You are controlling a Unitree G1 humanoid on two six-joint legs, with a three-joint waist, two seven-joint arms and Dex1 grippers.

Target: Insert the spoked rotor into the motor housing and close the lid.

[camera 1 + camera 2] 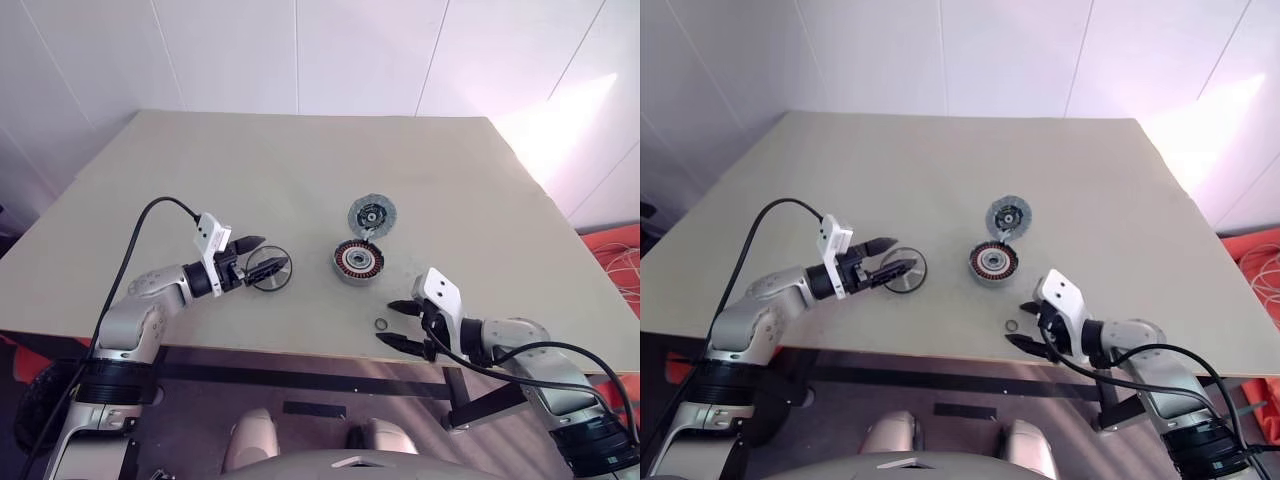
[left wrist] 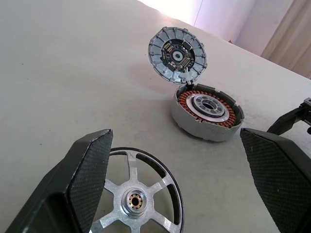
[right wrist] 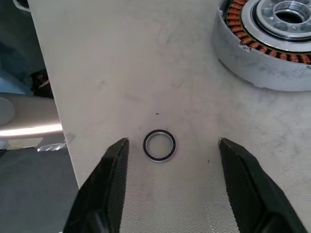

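The spoked rotor (image 1: 268,271) lies flat on the table at the left of the middle; its silvery spokes and hub (image 2: 134,200) show close up. My left gripper (image 1: 258,256) hangs open just over it, one finger (image 2: 87,167) above its rim, not closed on it. To its right stands the motor housing (image 1: 358,262), copper windings showing (image 2: 208,112). The lid (image 1: 371,214) stands open, tilted back from the housing's far rim (image 2: 177,54). My right gripper (image 1: 388,323) is open near the front edge, with a tiny metal ring (image 3: 159,145) lying untouched between its fingers (image 3: 114,167).
The table's front edge (image 1: 300,350) runs nearer to me than both grippers, with floor below it. A black cable (image 1: 140,225) loops up from my left arm. The far half of the tan table (image 1: 300,160) is bare up to the white wall.
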